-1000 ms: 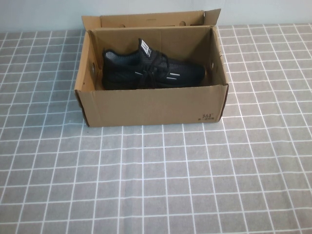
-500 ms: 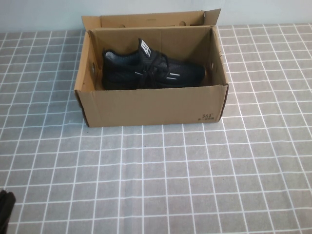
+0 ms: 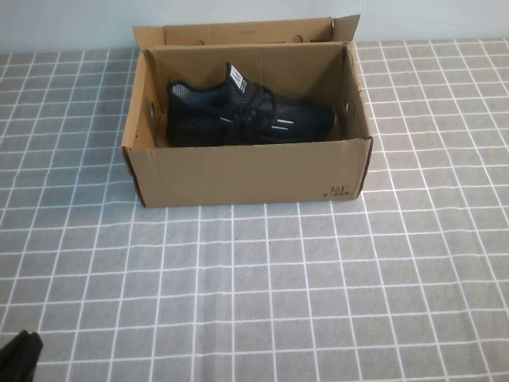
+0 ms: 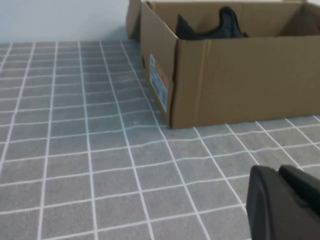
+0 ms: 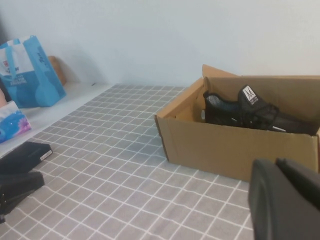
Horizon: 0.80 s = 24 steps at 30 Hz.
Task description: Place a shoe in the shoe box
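The black knit sneaker (image 3: 246, 115) lies on its sole inside the open cardboard shoe box (image 3: 246, 171), toe toward the robot's right, unmoved since the earlier frames. The left gripper (image 3: 17, 356) shows a little further into the near left corner of the checked tablecloth (image 3: 270, 286) than half a second ago; its fingers are shut on nothing. The right gripper (image 5: 285, 200) hangs well short of the box, its fingers also shut on nothing.
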Motion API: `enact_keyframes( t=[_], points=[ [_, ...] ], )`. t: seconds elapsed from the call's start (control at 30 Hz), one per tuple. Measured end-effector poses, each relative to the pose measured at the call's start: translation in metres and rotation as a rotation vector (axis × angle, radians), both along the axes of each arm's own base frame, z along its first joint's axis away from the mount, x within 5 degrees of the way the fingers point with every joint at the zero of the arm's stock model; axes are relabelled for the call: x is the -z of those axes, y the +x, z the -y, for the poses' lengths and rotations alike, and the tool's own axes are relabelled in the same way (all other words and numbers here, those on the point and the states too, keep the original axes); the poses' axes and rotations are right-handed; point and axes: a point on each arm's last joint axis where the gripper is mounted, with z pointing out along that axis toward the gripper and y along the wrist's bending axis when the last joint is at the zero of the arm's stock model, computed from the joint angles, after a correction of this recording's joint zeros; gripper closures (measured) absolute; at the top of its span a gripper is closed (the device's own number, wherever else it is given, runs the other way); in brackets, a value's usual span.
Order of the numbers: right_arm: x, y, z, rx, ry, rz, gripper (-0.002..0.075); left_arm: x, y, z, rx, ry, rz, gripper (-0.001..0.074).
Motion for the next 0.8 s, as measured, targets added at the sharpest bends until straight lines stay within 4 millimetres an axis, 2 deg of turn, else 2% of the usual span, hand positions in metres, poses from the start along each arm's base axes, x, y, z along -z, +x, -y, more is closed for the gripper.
enact_keyframes(
  t=[0.37,0.63,0.8],
  points=[
    [0.026,0.008,-0.006,-0.002,-0.052,-0.074,0.0742,0.002,-0.001,0.001,0.017,0.002,-0.019,0.0736],
    [0.029,0.012,-0.001,0.058,-0.147,0.005,0.0742,0.002,-0.001,0.001,0.017,0.002,-0.019,0.0736],
    [0.039,0.021,0.003,0.212,-0.121,0.074,0.0742,0.002,-0.001,0.001,0.017,0.002,-0.019,0.0736]
  ],
)
